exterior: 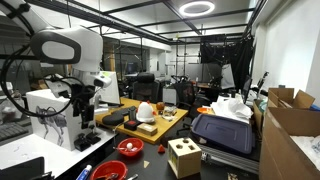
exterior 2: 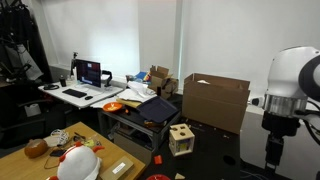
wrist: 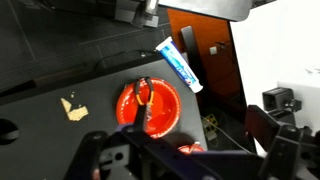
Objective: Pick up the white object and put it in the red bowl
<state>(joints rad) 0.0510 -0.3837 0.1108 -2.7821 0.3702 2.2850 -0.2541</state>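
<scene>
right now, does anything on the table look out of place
A white and blue tube lies slanted on the black tabletop, and a ragged yellow scrap lies loose on it like litter.

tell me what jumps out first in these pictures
In the wrist view, a glossy red bowl sits on the dark surface, with a white and blue tube lying apart from it. In an exterior view, the big white robot arm looms at the picture's left.

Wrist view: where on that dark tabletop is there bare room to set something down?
Bare black tabletop lies picture-left of the glossy red bowl, below the small yellow scrap. It is crowded on the bowl's other side: the white-and-blue tube and orange wooden board sit close.
</scene>
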